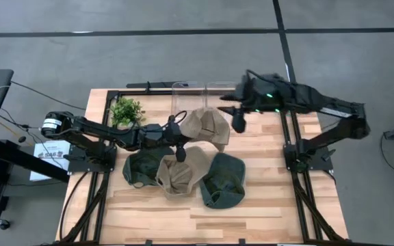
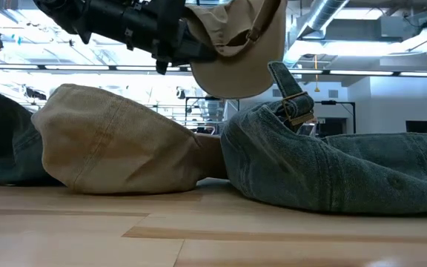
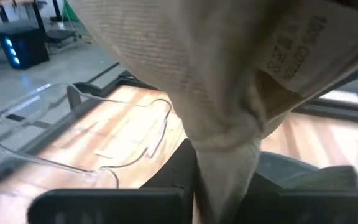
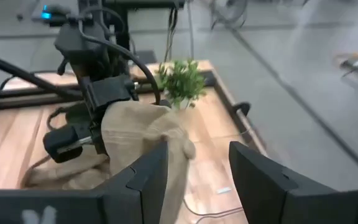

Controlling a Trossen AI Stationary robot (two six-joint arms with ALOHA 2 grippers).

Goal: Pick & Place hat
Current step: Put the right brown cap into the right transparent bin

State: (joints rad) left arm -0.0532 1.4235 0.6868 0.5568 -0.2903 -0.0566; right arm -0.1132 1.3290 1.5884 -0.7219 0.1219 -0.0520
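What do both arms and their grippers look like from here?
Both arms are dark with black cables looped along them. The left arm has a white-labelled round base joint; its gripper is black. The right arm shows small green lights; its gripper has flat dark grey fingers.

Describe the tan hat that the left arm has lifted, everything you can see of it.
The lifted tan hat is soft beige cotton-looking cloth with stitched seams, a rounded brim and a printed label inside. It hangs crumpled above the table, pinched in the shut left gripper, with its brim drooping. It is held over the wooden table, near a clear plastic bin at the far edge. The right gripper hovers open beside it, not visibly touching.
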